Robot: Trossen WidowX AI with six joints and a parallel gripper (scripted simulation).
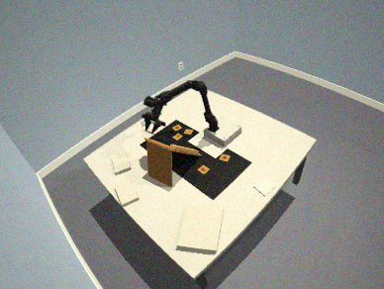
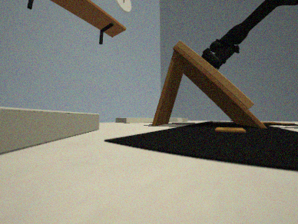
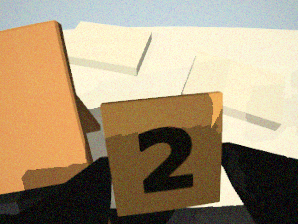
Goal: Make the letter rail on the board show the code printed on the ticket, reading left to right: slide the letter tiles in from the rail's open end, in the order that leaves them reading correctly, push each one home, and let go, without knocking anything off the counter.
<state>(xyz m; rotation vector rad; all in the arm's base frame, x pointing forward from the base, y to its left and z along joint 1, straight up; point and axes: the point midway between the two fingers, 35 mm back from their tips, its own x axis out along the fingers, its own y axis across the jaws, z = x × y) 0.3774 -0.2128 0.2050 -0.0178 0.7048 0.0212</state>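
My gripper [image 1: 154, 127] [image 3: 166, 158] is shut on an orange-brown tile marked 2 [image 3: 160, 162], held upright in the air beyond the far side of the wooden board [image 1: 159, 163] [image 2: 215, 88] [image 3: 37, 110]. In the exterior view the board's top edge hides the fingertips. The board leans like a tent; a raised wooden strip, seemingly the rail [image 1: 185, 149], runs on its slanted face. I cannot tell whether it holds tiles. Several loose tiles lie on the black mats, among them one near the front [image 1: 203, 169] [image 2: 230, 130] and one beside it [image 1: 225, 157]. No ticket print is readable.
A large pale slab [image 1: 200, 230] [image 2: 50, 128] lies near the table's front edge. Smaller pale blocks [image 1: 120, 164] [image 1: 127, 194] stand at the left. A thin white sheet [image 1: 263, 187] lies at the right. A grey box [image 1: 225, 134] stands by the arm's base.
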